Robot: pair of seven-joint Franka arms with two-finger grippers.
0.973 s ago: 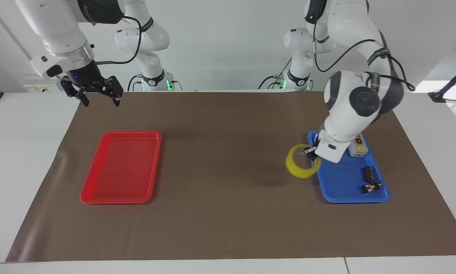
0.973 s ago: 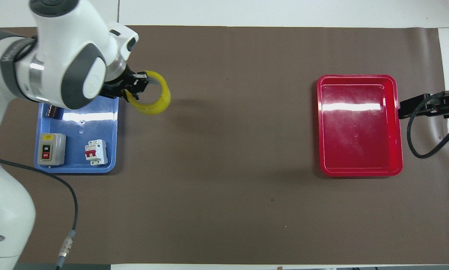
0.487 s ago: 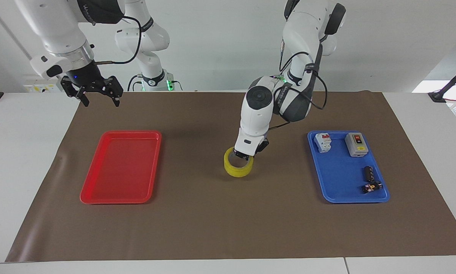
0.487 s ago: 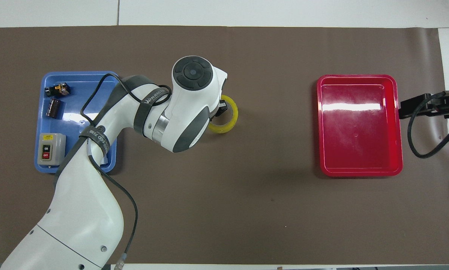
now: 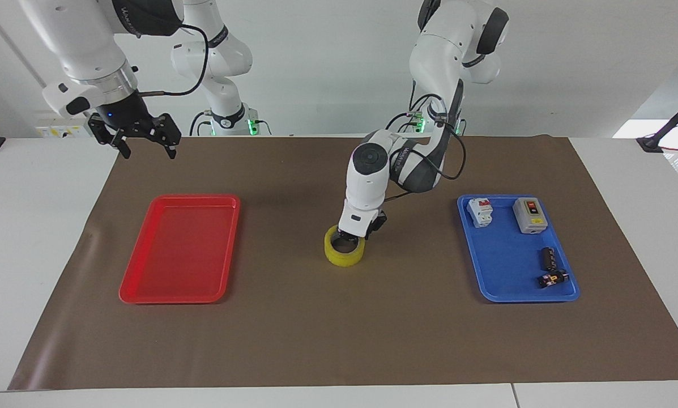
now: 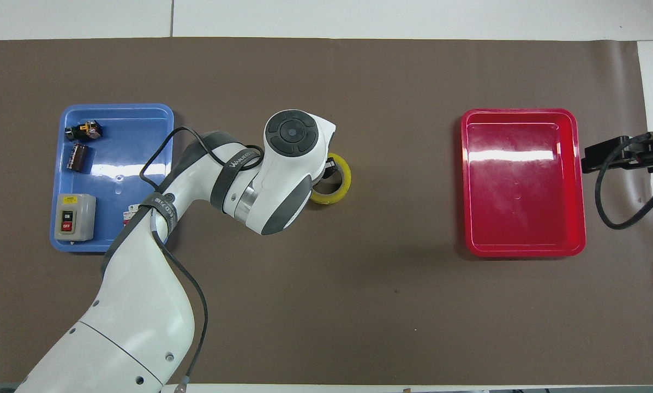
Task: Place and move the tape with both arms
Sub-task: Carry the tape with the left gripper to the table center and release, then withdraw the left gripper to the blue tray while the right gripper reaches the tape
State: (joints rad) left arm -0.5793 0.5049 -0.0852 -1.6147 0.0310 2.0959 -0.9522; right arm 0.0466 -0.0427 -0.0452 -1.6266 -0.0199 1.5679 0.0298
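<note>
Toward the right arm's end of the table, the right gripper (image 5: 143, 139) is hanging in the air with its fingers spread and nothing between them, over the edge of the brown mat (image 5: 293, 340) just beyond the outer side of the red tray (image 5: 180, 248) — this arm is waiting. The red tray is lying empty on the mat.

At the middle of the mat the left gripper (image 5: 351, 236) is reaching down into the tape (image 5: 344, 253), which is sitting flat, hole upward, between the two trays. Its fingers are pinching the roll's wall on the side nearest the robots — one inside the core, one outside, as far as I can judge. The placing step looks to be in hand: the roll seems to be touching down. The next move probably calls for the left fingers to part and lift straight up so the ring is not dragged, then for the right arm to come across.

Toward the left arm's end, the blue tray (image 5: 506, 283) is holding a circuit breaker (image 5: 480, 211), a grey switch box (image 5: 529, 215) and two small dark parts. A white wall is closing off the room, with the bases of the same two arms standing before it.
</note>
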